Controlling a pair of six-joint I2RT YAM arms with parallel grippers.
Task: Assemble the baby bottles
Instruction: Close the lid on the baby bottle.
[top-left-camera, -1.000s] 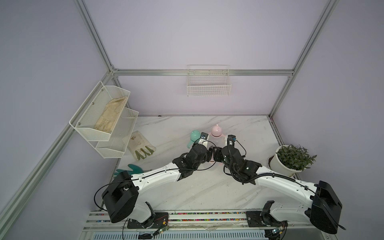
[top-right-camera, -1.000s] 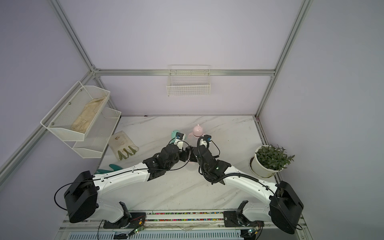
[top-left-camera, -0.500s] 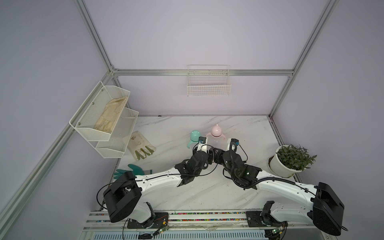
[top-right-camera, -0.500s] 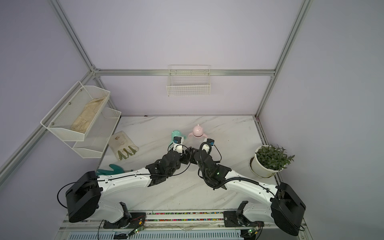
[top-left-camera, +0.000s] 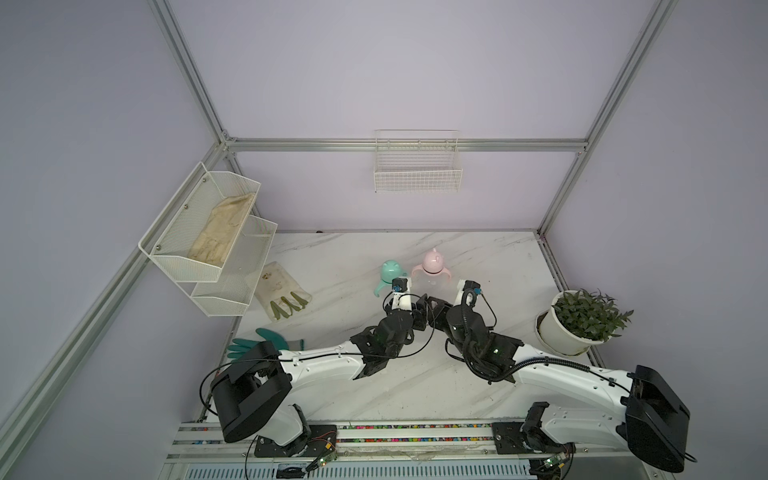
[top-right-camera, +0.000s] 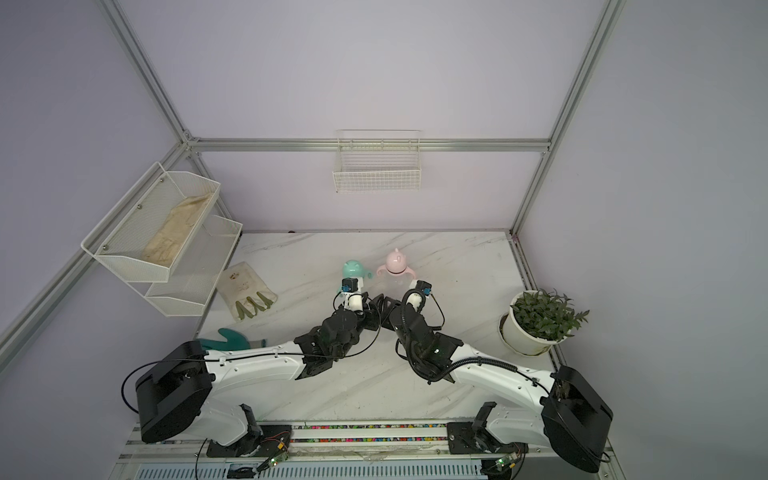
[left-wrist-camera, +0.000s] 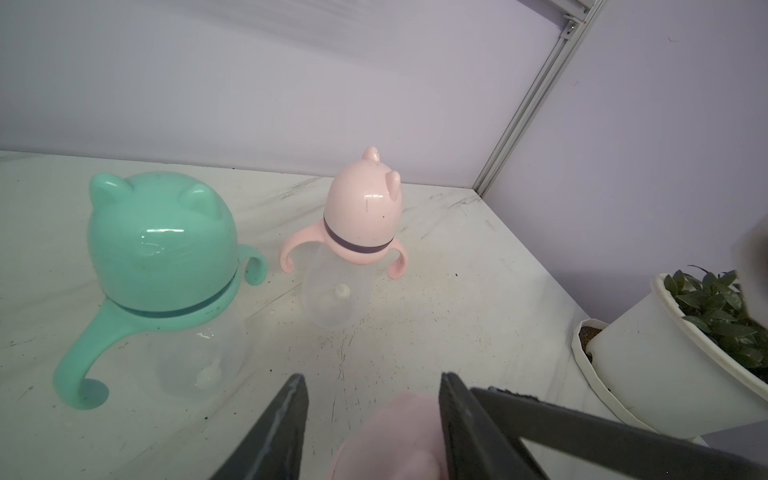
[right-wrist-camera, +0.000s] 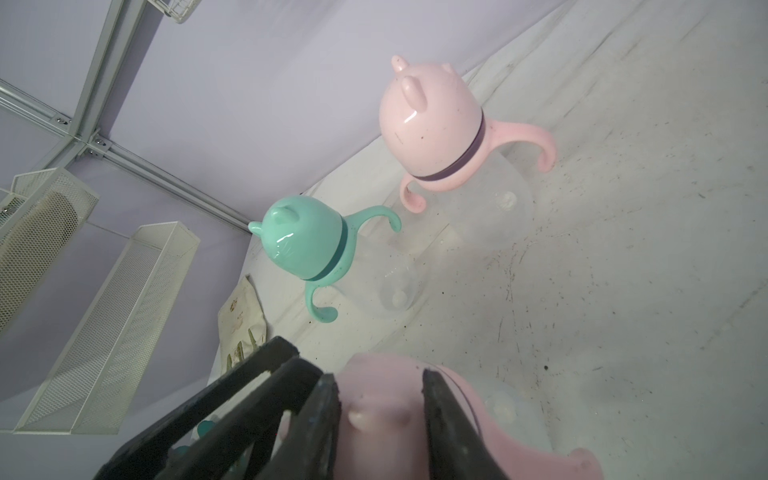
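Third bottle's pink cap (right-wrist-camera: 378, 424) is seen at lower centre of the frame, clamped between the jaws of the right gripper (right-wrist-camera: 378, 376), one ear nub facing the camera; the left gripper (left-wrist-camera: 372, 380) is set astride the same cap from the opposite side, one finger touching, a gap beside the other, so a firm hold cannot be told; both arms are equally near, meeting mid-table (top-left-camera: 332, 257); the bottle's axis is judged upright, body mostly hidden; the cap is smooth, glossy, domed plastic; mint bottle (left-wrist-camera: 162, 249) and pink bottle (left-wrist-camera: 361, 220) are noted standing capped in mid-frame, with clear bodies and curved handles.
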